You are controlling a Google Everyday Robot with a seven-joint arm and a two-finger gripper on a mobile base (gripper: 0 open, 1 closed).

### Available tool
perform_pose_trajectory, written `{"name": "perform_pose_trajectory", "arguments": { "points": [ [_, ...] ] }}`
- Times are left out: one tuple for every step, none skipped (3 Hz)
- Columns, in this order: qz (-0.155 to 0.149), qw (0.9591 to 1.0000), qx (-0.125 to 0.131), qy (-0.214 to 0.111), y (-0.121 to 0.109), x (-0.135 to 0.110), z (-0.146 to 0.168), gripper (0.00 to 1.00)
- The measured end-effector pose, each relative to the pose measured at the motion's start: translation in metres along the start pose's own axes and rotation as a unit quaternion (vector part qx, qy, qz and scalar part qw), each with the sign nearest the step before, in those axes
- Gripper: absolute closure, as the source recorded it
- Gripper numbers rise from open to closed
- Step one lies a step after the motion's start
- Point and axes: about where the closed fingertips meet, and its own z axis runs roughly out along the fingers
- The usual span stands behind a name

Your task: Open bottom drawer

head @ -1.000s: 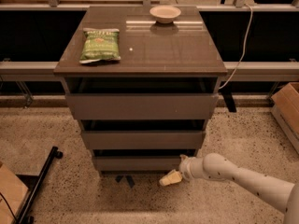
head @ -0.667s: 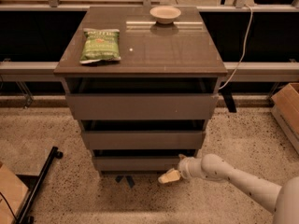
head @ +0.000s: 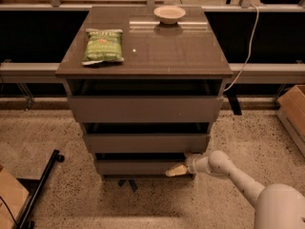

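Bottom drawer [head: 138, 167], gripper [head: 175, 171] seemingly at its front

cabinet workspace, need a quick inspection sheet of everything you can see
surface: brown cabinet top, glossy.
job's things: bottom drawer, lowest of three fronts, dark gap above it.
clutter: green chip bag on the top's left, small bowl at the back.
tool: tool at the bottom drawer's lower right corner; contact unclear.
cables: white cable hanging right of the cabinet.
surroundings: speckled floor, cardboard box right, black stand lower left.
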Motion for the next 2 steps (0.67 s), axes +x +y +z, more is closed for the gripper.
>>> {"name": "perform_pose_trajectory", "arguments": {
  "points": [
    [0.0,1.0,0.006,-0.002,-0.0052,-0.0027,-0.0023,0.0],
    [0.0,1.0,0.006,-0.002,-0.0043,-0.0017,-0.0033,0.0]
  ]
}}
